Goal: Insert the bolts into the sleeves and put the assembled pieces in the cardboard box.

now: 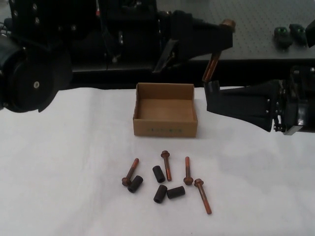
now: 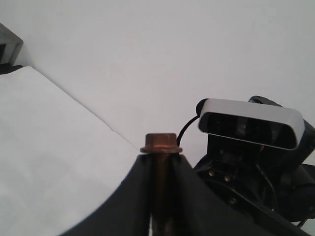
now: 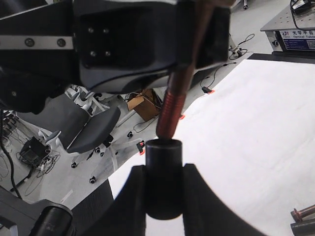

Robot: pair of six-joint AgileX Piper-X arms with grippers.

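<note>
I have the bolt [image 3: 172, 105] pinched in the left fingers [image 2: 128, 201], its tip tilted just over the sleeve [image 3: 162, 167] clamped in the right fingers [image 3: 129, 201] near the cardboard box [image 1: 165, 129]; pushing misaligned could jam or drop it.

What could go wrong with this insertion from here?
1. The bolt meets the sleeve at a slant, tip at its mouth; it may catch instead of sliding in.
2. The left gripper holds the bolt just under its head, so a side push at the tip could swivel it.
3. They meet high in the air above the table; a dropped piece might bounce off it.
</note>
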